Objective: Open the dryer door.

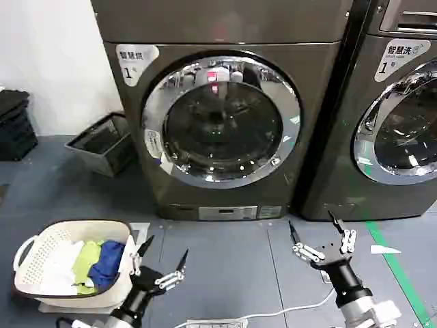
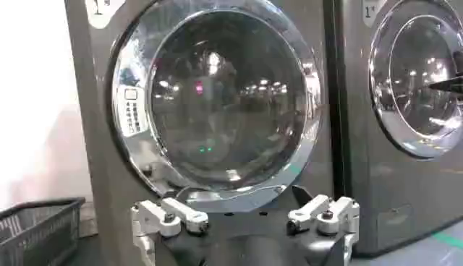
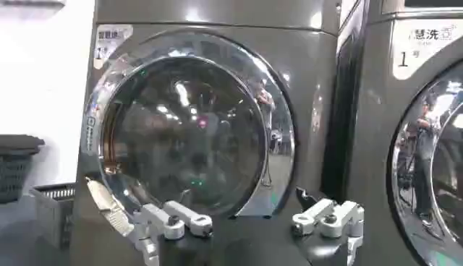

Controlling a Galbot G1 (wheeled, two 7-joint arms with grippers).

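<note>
Dryer door (image 1: 222, 119), frame centre, is shut. Right gripper (image 1: 321, 242) and left gripper (image 1: 160, 263), both released, should hook its rim squarely.

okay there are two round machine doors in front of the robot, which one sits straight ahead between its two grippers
The dryer door beside the dark floor basket. It faces the gap between the left gripper and right gripper; the other door runs off the right edge.

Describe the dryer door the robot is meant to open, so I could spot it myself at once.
Two dark grey machines stand side by side against the wall; take the left dryer, directly ahead of the robot. Its door is the big round glass window ringed in shiny chrome, currently closed. Unlike the neighbouring machine's door, cut off at the head view's right edge, this one shows whole, with a dark basket on the floor beside it.
</note>
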